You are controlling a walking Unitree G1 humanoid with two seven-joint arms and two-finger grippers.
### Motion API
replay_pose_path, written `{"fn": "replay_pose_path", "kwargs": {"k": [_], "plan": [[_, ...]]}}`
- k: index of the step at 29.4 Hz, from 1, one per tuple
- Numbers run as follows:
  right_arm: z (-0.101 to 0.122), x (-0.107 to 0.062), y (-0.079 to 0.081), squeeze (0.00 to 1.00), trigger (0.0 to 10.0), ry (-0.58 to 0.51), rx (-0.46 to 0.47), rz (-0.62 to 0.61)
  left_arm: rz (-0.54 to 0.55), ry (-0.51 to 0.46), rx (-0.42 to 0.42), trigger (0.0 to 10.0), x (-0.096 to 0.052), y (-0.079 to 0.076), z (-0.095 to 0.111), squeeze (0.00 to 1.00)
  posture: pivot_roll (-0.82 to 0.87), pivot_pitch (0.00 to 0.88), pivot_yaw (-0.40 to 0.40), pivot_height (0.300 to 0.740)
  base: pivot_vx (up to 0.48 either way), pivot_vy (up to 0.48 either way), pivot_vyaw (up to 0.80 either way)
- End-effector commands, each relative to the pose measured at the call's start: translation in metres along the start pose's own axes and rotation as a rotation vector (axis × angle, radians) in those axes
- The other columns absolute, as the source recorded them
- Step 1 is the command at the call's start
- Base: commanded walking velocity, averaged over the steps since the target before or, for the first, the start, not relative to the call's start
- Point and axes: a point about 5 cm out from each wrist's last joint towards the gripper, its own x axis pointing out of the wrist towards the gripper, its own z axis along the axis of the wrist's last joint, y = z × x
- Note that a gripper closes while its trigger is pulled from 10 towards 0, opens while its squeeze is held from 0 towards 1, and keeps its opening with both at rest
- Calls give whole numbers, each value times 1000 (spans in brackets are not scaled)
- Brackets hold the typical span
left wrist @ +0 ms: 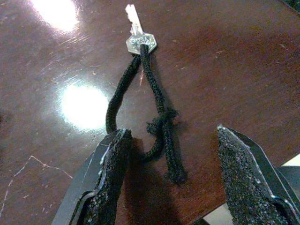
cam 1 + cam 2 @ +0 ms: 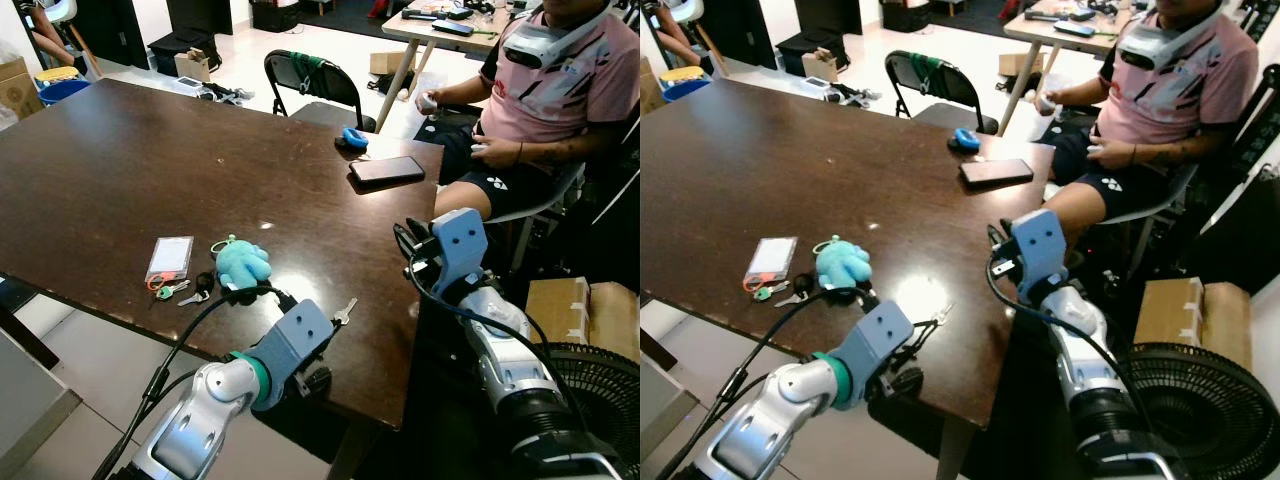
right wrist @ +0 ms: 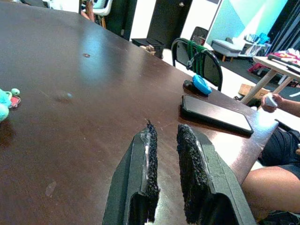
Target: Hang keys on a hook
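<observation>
A single silver key (image 1: 140,43) on a knotted loop of black cord (image 1: 159,117) lies on the dark brown table (image 2: 150,160), close to its near edge. In the left eye view the same key (image 2: 345,311) sits just past my left arm. My left gripper (image 1: 172,136) is open and low over the table, with the tail of the cord between its fingers (image 1: 115,159). My right gripper (image 3: 164,129) hovers at the table's right edge, shut with only a narrow slit and holding nothing.
A second bunch of keys (image 2: 178,291) with a teal plush toy (image 2: 242,262) and a card holder (image 2: 170,257) lies to the left. A phone (image 2: 386,169) and a blue object (image 2: 354,137) lie further back. A person (image 2: 545,90) sits at the right, near a fan (image 2: 590,385).
</observation>
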Motion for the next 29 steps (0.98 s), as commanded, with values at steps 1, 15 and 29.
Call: {"fn": "replay_pose_path", "kwargs": {"k": [1,15,29], "plan": [[-4,-3,-2,0,10000,18,-2,-6,-33,36,-9,4314,3,-7,-10,0,50,97,82,740,0,0,0],[-4,-3,-3,0,10000,20,-3,-10,-28,28,-6,0,3,-6,-9,0,51,102,83,740,0,0,0],[5,0,6,0,10000,-30,39,-4,266,-312,-151,3647,-17,39,47,0,60,110,78,740,0,0,0]]}}
